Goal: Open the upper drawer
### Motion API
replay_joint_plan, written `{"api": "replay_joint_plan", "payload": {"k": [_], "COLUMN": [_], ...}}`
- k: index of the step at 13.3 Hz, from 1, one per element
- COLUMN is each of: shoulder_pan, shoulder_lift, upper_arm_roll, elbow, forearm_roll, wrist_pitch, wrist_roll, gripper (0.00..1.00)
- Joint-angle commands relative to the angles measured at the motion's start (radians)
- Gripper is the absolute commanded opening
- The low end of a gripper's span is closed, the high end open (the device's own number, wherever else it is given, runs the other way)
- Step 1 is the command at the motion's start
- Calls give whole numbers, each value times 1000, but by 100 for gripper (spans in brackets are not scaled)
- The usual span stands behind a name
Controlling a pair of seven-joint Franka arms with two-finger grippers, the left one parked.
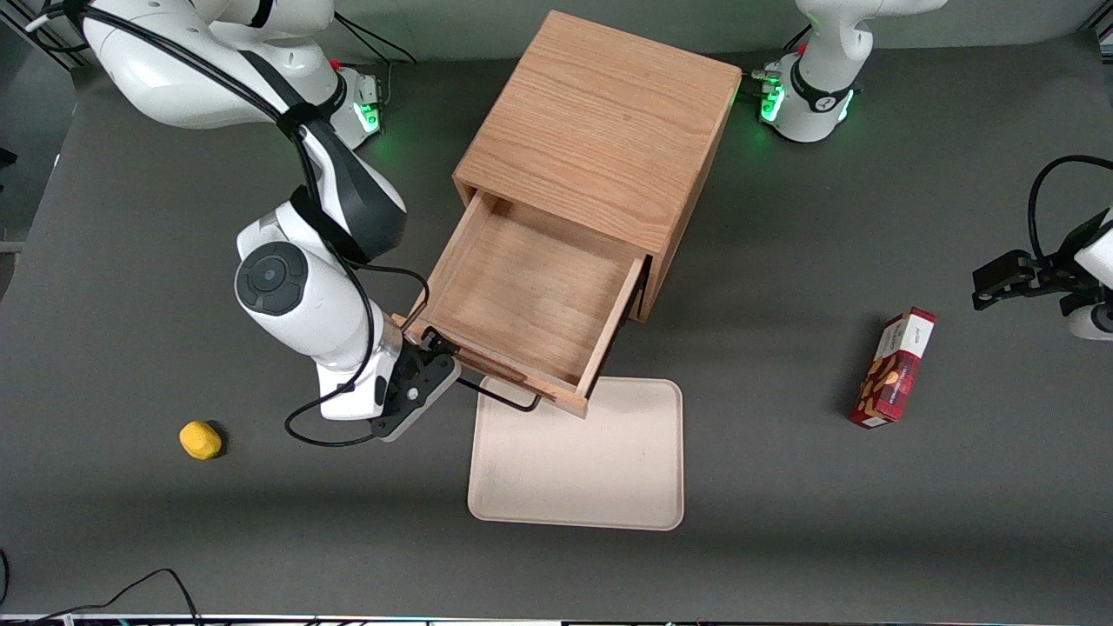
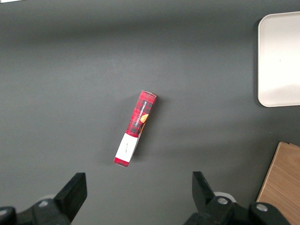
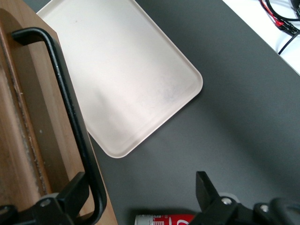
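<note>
The upper drawer (image 1: 530, 296) stands pulled far out of the light oak cabinet (image 1: 600, 122), and its inside is bare. Its thin black wire handle (image 1: 500, 396) runs along the drawer front, nearest the front camera. My right gripper (image 1: 435, 346) is at the handle's end toward the working arm's side. In the right wrist view the gripper (image 3: 140, 187) is open, with the handle (image 3: 70, 108) just inside one finger (image 3: 75, 190) and the other finger (image 3: 206, 187) well apart. The lower drawer is hidden under the open one.
A cream tray (image 1: 578, 461) lies on the table under the drawer front, nearer the front camera; it also shows in the right wrist view (image 3: 126, 75). A yellow lump (image 1: 200, 439) lies toward the working arm's end. A red box (image 1: 894, 369) lies toward the parked arm's end. A red can (image 3: 164, 219) lies below the gripper.
</note>
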Motion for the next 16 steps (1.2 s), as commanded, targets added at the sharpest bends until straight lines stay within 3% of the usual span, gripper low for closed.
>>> {"api": "replay_joint_plan", "payload": {"k": [1, 3, 6, 8, 11, 14, 16], "shoulder_pan": [7, 10, 18, 12, -45, -45, -51], "shoulder_lift": [25, 14, -19, -65, -194, -352, -421], "upper_arm_roll": [-5, 6, 8, 8, -25, -223, -342], "elbow": [43, 52, 114, 141, 142, 128, 94], "forearm_roll": [-10, 26, 155, 204, 199, 200, 194], "wrist_pitch": [-4, -16, -130, -205, -340, -501, -532], "wrist_roll": [31, 134, 289, 379, 371, 354, 342], "gripper": [100, 100, 100, 100, 100, 100, 100]}}
